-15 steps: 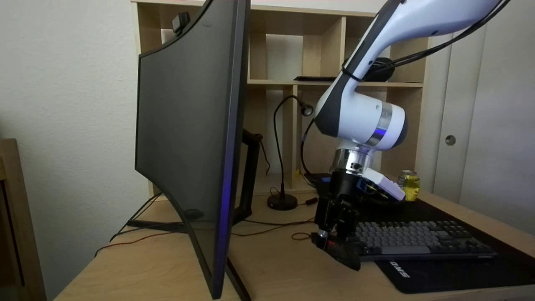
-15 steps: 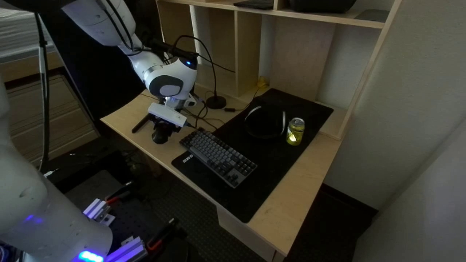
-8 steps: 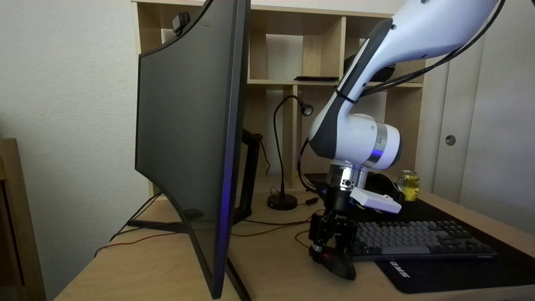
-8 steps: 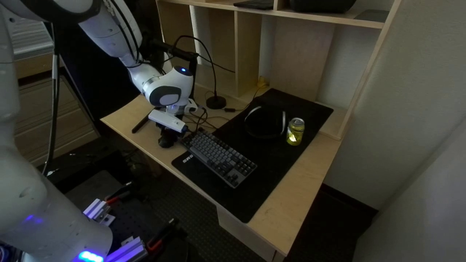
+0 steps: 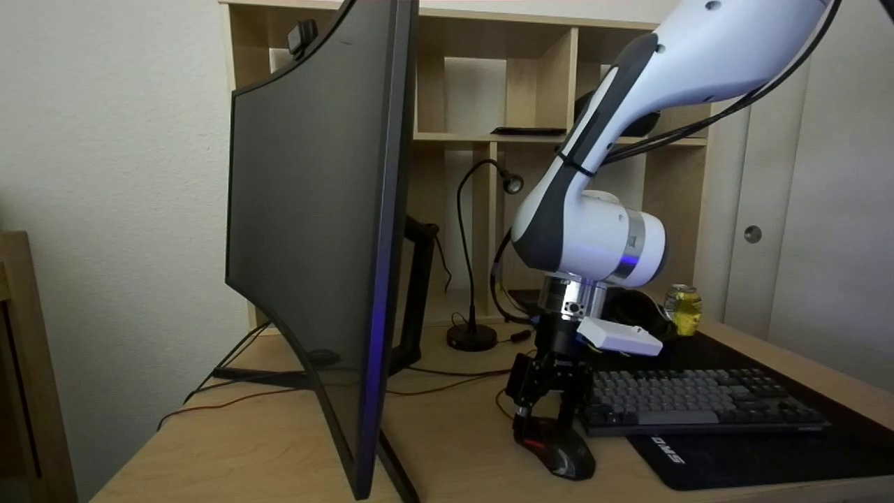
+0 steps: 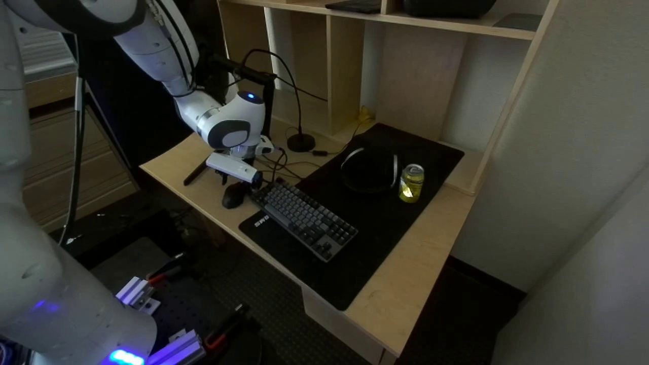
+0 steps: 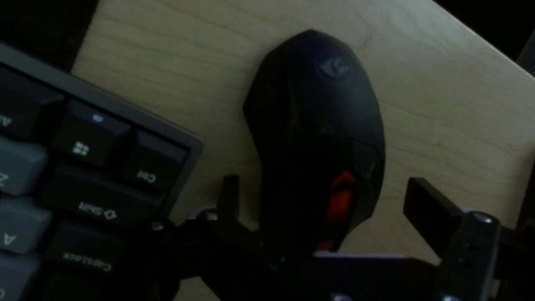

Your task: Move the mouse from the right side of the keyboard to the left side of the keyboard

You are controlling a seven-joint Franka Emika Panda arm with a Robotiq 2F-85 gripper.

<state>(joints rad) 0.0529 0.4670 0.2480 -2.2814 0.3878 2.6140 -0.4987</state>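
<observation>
The black mouse (image 7: 322, 100) with red side accents lies flat on bare wood, beside the keyboard's end with the Ctrl, Shift and CapsLock keys. Above it my gripper (image 7: 322, 184) stands open, one finger on each side, with a gap between the mouse and each of the fingers (image 7: 432, 215). In an exterior view the mouse (image 5: 564, 453) shows below the gripper (image 5: 543, 425); the mouse (image 6: 234, 195) also sticks out from under the wrist in an exterior view. The dark keyboard (image 5: 688, 402) rests largely on the black mat. The gripper's base hides the mouse's near end.
A large curved monitor (image 5: 314, 209) stands beside the arm. Thin cables (image 5: 454, 381) run over the desk behind the gripper, near a gooseneck lamp (image 5: 472, 335). A yellow can (image 6: 411, 183) stands on the black mat (image 6: 324, 284). The desk's front edge is close to the mouse.
The gripper came down with the mouse, which was tilted in its grip a second ago. Now the mouse lies flat on the desk and the fingers have opened away from it.
</observation>
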